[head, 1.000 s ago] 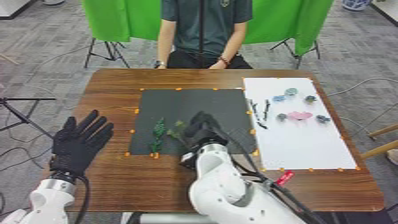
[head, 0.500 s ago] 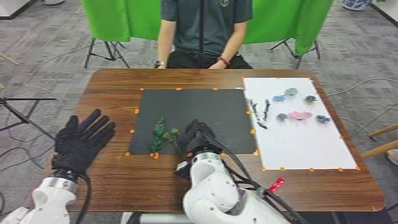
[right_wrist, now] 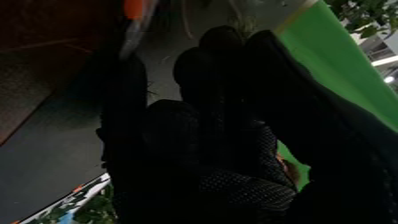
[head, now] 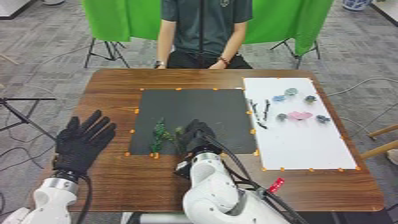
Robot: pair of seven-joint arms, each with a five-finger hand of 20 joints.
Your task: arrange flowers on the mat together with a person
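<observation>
Green sprigs (head: 158, 134) on dark mat (head: 195, 102), left of right robot hand (head: 198, 137); can't tell how open, or if holding. Left robot hand (head: 78, 150) wide open, empty. Flowers (head: 301, 115) on white sheet (head: 306, 150), farther right.

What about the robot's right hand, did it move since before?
Yes. The right hand moved toward the robot, closer to the near edge of the dark mat.

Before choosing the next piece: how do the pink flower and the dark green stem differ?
The pink flower is short and wide, the dark green stem long and narrow. The flower lies on the white sheet, and so does the stem. The sheet has orange marks.
</observation>
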